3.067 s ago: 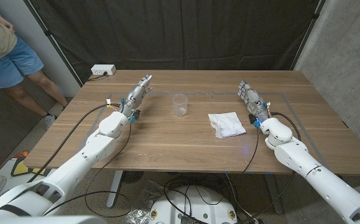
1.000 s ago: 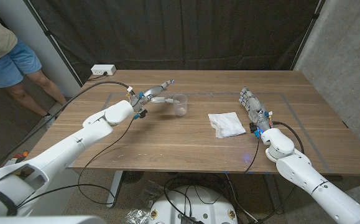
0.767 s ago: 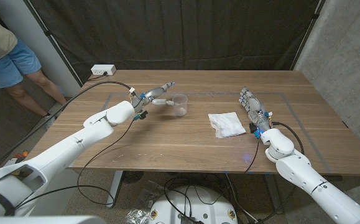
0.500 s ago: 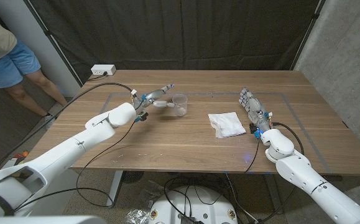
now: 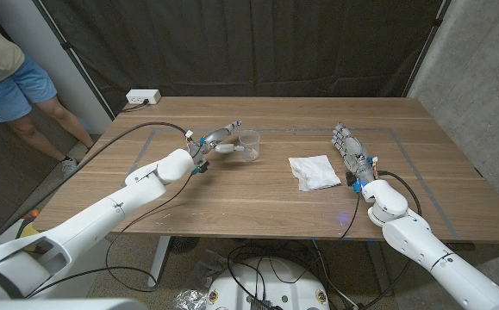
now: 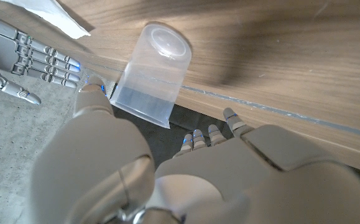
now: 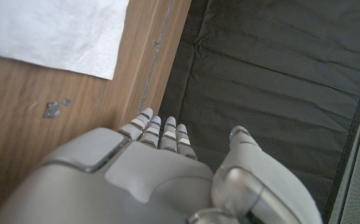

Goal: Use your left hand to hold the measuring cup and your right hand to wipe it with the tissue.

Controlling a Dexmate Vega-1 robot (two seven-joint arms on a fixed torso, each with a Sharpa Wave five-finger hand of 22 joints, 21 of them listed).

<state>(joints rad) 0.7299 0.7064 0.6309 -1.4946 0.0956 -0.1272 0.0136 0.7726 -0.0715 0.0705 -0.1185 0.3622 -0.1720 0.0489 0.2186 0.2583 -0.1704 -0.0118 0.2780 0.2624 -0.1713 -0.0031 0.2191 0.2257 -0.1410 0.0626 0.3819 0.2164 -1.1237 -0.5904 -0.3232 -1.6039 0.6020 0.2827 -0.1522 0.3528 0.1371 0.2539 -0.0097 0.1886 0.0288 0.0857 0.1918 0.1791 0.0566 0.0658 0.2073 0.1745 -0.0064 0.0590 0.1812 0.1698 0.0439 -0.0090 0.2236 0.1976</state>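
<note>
Head view | left hand [image 5: 215, 139] fingers spread beside measuring cup [image 5: 249, 144] (contact unclear) | right hand [image 5: 349, 143] fingers together

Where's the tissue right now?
In the head view the tissue lies on the table right of centre, between the measuring cup and the right robot hand, untouched by either hand.

Person [image 5: 8, 69] cut off by edge; tissue [image 7: 55, 31] partly cropped in the wrist views only.

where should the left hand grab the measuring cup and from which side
Around the side wall, at mid-height, coming from the robot's left. The measuring cup stands upright and open-topped, and the left hand is beside it on that side, fingers apart.
</note>
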